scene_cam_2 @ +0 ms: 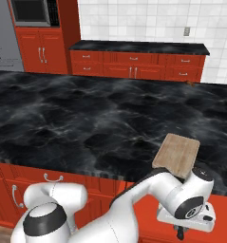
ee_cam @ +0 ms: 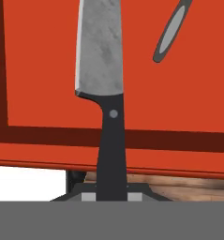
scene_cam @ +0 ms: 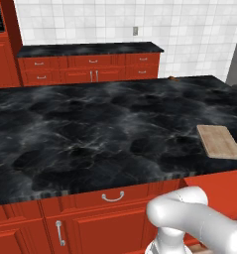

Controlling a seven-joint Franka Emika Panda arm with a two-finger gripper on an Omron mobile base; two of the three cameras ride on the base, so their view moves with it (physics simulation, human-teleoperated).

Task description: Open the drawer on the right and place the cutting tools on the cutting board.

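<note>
I see gripper (ee_cam: 111, 194) clenched on knife (ee_cam: 106, 89) by its black handle | knife over open red drawer (ee_cam: 52, 70) | second tool (ee_cam: 172, 30) lying nearby inside | cutting board (scene_cam: 219, 141) on black counter (scene_cam: 90, 129), at its front edge above the drawer, bare

We see a big black marble surface (scene_cam: 90, 134) with red cabinet doors (scene_cam: 105, 228) under it. One red front has a curved silver handle (scene_cam: 112, 197). At twelve o'clock, far back, stands another dark surface (scene_cam_2: 138, 46) on red cabinets, in front of a white tile wall (scene_cam: 140, 20). At ten o'clock we see a microwave (scene_cam_2: 32, 12) and a grey fridge (scene_cam_2: 2, 40).
</note>
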